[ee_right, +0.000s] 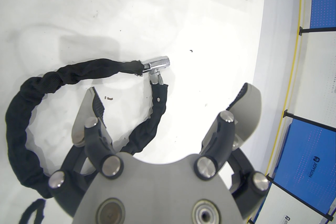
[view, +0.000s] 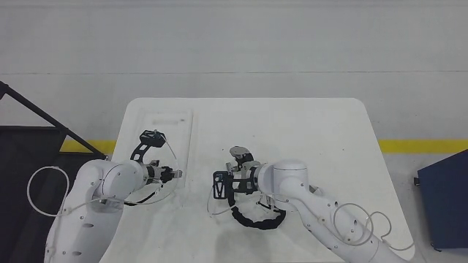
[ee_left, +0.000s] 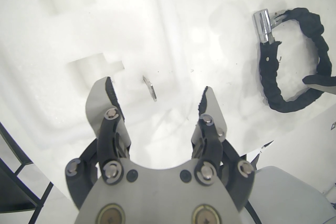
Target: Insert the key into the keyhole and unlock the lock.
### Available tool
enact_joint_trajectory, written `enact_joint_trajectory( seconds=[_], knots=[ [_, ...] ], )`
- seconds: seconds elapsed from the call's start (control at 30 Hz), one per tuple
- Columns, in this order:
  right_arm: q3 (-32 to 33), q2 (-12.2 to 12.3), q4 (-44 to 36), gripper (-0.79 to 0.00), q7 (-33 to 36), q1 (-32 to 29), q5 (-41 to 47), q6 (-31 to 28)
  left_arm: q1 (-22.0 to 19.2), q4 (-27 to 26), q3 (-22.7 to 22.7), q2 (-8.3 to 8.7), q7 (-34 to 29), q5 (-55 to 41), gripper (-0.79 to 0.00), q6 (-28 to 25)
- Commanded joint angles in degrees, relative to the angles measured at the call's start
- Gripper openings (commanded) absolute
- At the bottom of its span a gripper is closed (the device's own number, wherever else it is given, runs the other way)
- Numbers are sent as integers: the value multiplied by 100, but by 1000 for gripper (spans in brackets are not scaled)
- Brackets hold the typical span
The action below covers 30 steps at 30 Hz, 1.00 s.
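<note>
A small flat metal key (ee_left: 150,88) lies on the white foam tray (ee_left: 65,57), near its edge. My left gripper (ee_left: 157,86) hangs just above the key, open, with the key between its fingertips and nothing held. The lock is a chrome cylinder (ee_right: 157,63) joined to a loop of black fabric-sleeved chain (ee_right: 26,109), and it lies on the table to the right of the tray. My right gripper (ee_right: 169,91) is open over the loop, close to the cylinder, touching nothing. In the top view the two grippers (view: 172,173) (view: 219,183) sit side by side, with the chain (view: 256,221) under the right arm.
The foam tray (view: 164,128) with shallow recesses covers the table's left part. The white table (view: 322,139) is bare at the back and right. A black frame (view: 44,117) stands off the left edge. Blue panels (ee_right: 309,156) stand on the floor beyond the table.
</note>
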Motion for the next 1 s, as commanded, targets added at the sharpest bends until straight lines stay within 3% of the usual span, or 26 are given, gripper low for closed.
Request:
enact_joint_trajectory(
  seconds=[0.0, 0.27, 0.63, 0.97],
  knots=[
    [0, 0, 0, 0, 0, 0, 0, 0, -14, 8, -1, 6, -14, -35, -299, 16],
    [0, 0, 0, 0, 0, 0, 0, 0, 77, -71, -8, 48, -98, -10, -431, 0],
    [0, 0, 0, 0, 0, 0, 0, 0, -7, 26, 103, 78, 15, 52, -446, 25],
    [0, 0, 0, 0, 0, 0, 0, 0, 1, 41, 115, 112, -1, 62, -625, 70]
  ],
)
